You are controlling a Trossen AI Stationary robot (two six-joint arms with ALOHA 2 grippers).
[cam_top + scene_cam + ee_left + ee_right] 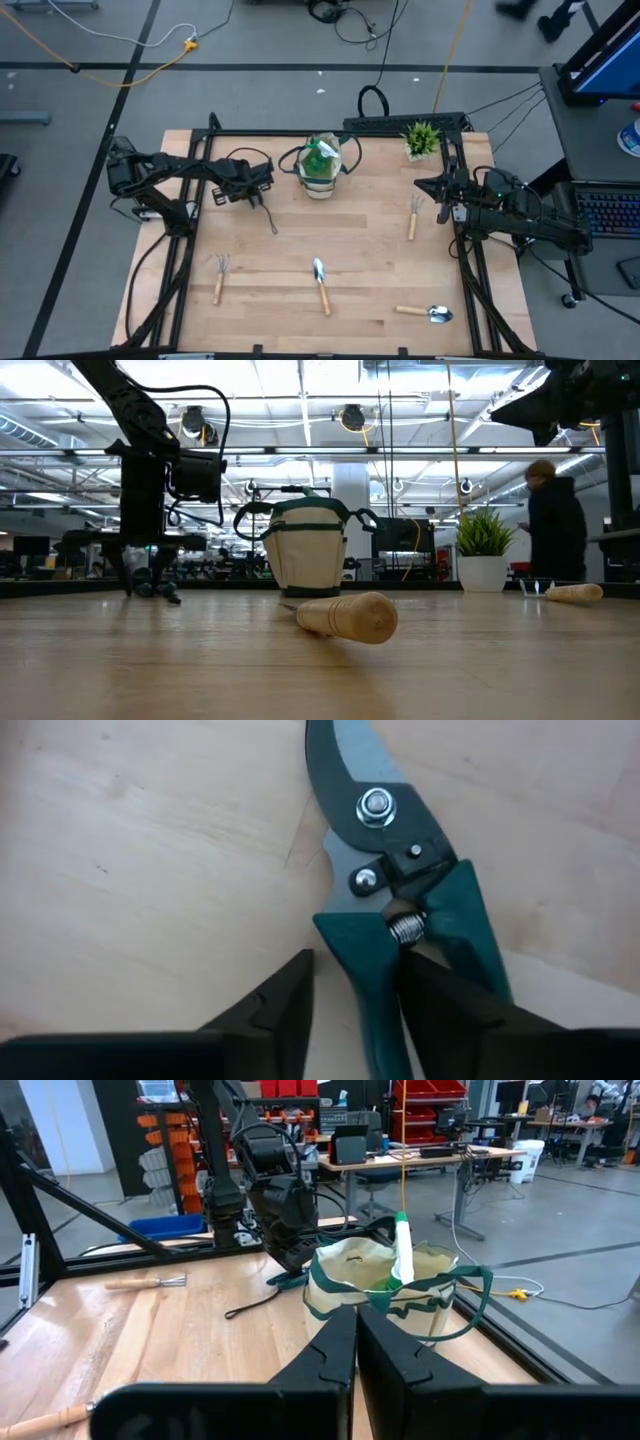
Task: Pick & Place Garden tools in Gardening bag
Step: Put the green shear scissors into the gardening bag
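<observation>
**Left wrist view: fingers straddle one handle of the pruning shears**

Left wrist view puts the pruning shears (400, 910) flat on the wooden table (130, 890), blades pointing away from the left gripper (355, 995). They have a dark curved blade, a bright pivot nut, a small coil spring between two teal-green handles. I judge them stiff, fairly heavy for their size, and smooth on the handle coating, so a grip near the spring, close to the pivot, should keep them from swinging. The left gripper's fingers stand on either side of the nearer handle, part closed; whether they already pinch it I cannot tell.

In the high view the shears (262, 207) lie just beside the gardening bag (320, 168), a beige tote with a green band and loop handles, a green spray bottle (322, 155) standing in it. Farther out lie two fork rakes (219, 278) (413, 216) and two trowels (321, 284) (424, 313), wooden-handled. The right gripper (357, 1342) waits clenched and empty at the right edge, near a potted plant (421, 139).
</observation>
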